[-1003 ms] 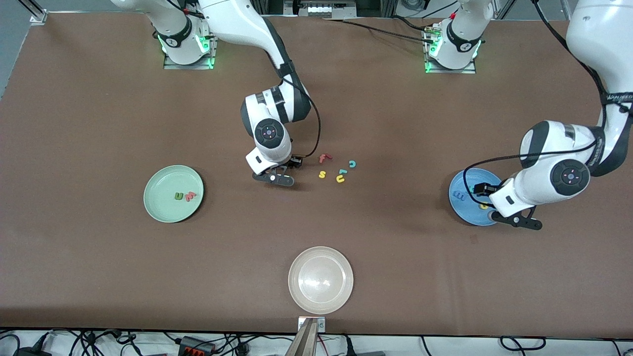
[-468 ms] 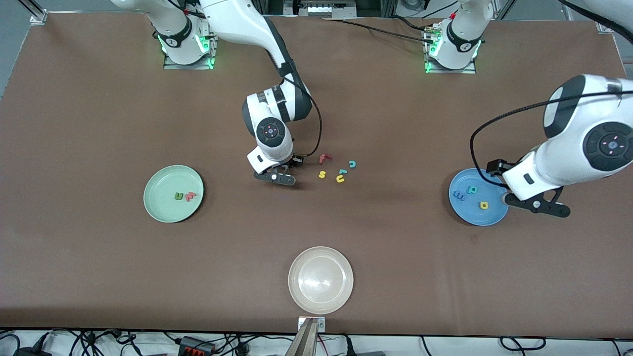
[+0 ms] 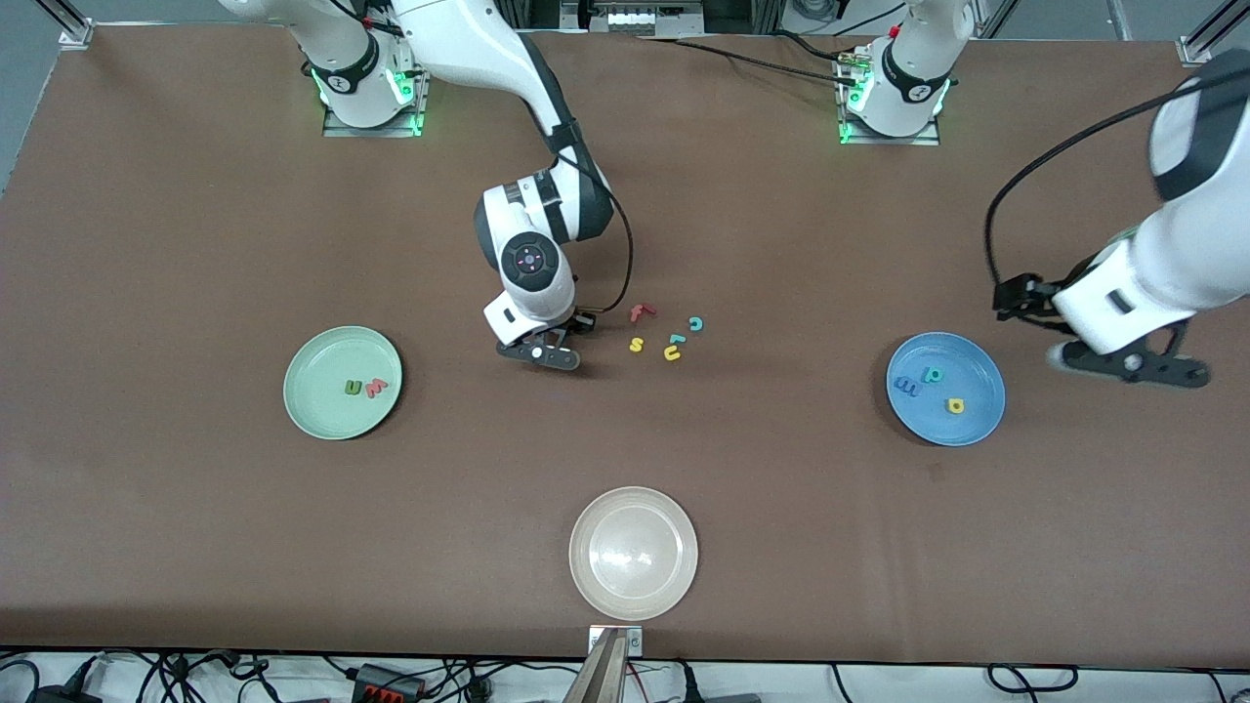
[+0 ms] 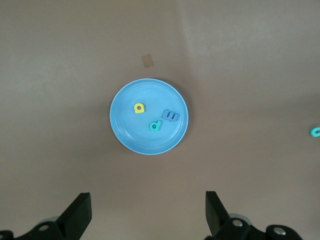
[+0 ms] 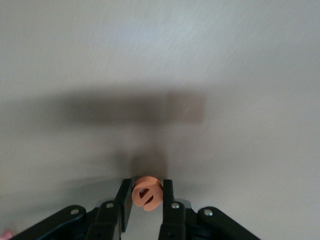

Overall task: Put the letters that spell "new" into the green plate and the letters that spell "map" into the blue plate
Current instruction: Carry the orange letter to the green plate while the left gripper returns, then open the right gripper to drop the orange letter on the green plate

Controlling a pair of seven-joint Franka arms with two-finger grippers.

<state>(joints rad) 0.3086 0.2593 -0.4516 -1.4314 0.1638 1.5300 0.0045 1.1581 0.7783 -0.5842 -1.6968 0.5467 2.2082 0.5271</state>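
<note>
Blue plate: the round medium-blue rimmed plate (image 3: 945, 389) holds the blue foam m (image 3: 907, 388), teal p (image 3: 934, 374) and yellow a (image 3: 955, 405); "map" looks finished.
Green plate: the pale mint-green plate (image 3: 342, 382) holds the green n (image 3: 353, 388) and red-pink w (image 3: 374, 389).
Orange e: the small orange foam e (image 5: 146, 193) is pinched in the right gripper (image 5: 146, 197), low over bare table beside the leftover letters (image 3: 667, 335).
Left gripper: the left gripper (image 4: 147, 212) is spread wide, empty, raised beside the blue plate.
Left to do: carrying the e to the green plate.

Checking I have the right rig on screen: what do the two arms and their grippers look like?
Both arms are glossy white with dark grey joint bands and round dark caps. A black cable loops along each wrist. The right gripper and left gripper are black, with two flat fingers. The bases glow green.
</note>
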